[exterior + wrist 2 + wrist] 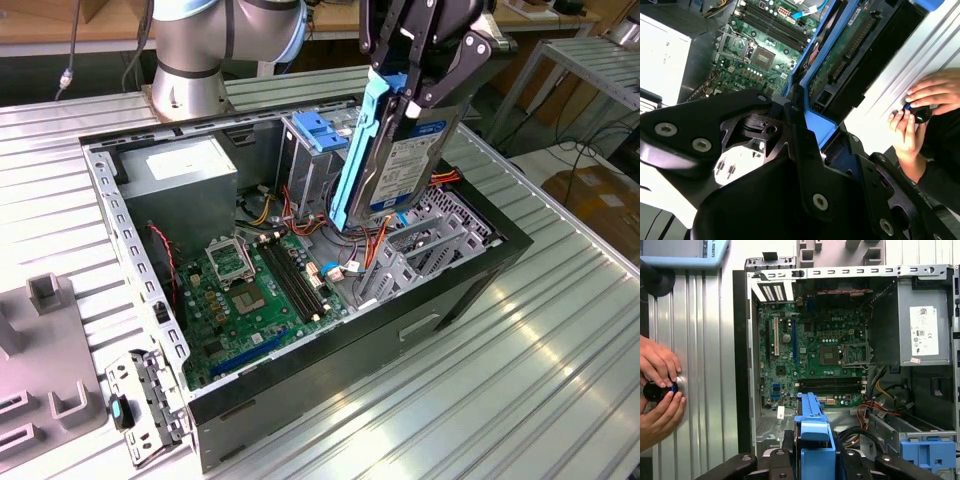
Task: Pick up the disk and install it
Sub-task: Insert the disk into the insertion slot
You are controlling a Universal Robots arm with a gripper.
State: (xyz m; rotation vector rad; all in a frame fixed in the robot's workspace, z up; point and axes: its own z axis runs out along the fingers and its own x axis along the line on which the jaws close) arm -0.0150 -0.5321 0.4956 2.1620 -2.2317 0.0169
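Observation:
The disk, a dark-grey drive with a white label and bright blue side rails, hangs nearly on edge above the open computer case. My gripper is shut on its upper end. The disk's lower end hovers over the grey drive cage at the case's side on the exterior view's right, just above orange cables. In the second wrist view the black fingers clamp the blue rail, and the disk's green circuit side shows. In the first wrist view the disk's blue rail stands edge-on between the fingers.
Inside the case lie the green motherboard, a grey power supply and a pale-blue latch plate. A person's hands hold a black knob on the ribbed table beside the case. Grey fixtures stand at the exterior view's left.

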